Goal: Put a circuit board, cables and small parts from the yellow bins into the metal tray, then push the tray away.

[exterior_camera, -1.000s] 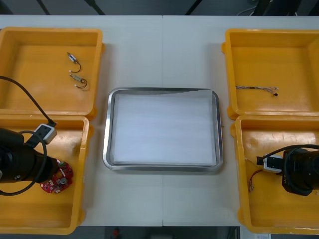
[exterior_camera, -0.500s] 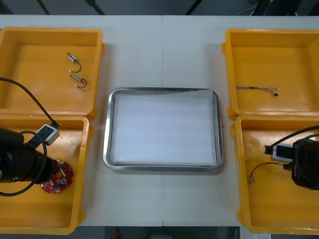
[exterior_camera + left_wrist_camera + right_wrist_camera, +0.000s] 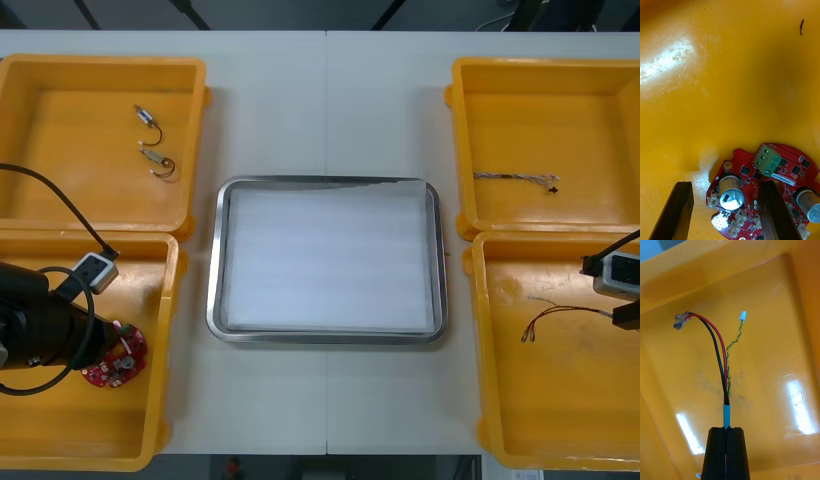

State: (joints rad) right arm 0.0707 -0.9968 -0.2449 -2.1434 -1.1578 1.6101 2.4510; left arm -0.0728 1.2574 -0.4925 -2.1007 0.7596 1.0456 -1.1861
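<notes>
A thin cable of red, black and twisted yellow-green wires (image 3: 720, 352) is being gripped by the right claw (image 3: 726, 428). The claw's black fingers are being pressed together on the pale sleeve at the cable's near end. The wires are being held out beyond the fingertips, above the floor of the near right-hand yellow plastic bin (image 3: 560, 400), and their far ends are being spread apart.

The left claw (image 3: 724, 184) is being held open low inside the near left-hand yellow plastic bin (image 3: 100, 425), directly over the round red circuit board (image 3: 767, 176). One finger is being shown just outside the board's edge and the other across its face. Whether either is touching the board cannot be told.

The shallow rectangular metal tray (image 3: 325, 260), white inside, is being carried by the light surface (image 3: 325, 100) between the two claws, well apart from both. Beyond the left claw, two small metal parts (image 3: 148, 116) are being held in the far left-hand yellow bin (image 3: 60, 190). Beyond the right claw, a thin dark twisted cable (image 3: 515, 178) is being held in the far right-hand yellow bin (image 3: 560, 110).
</notes>
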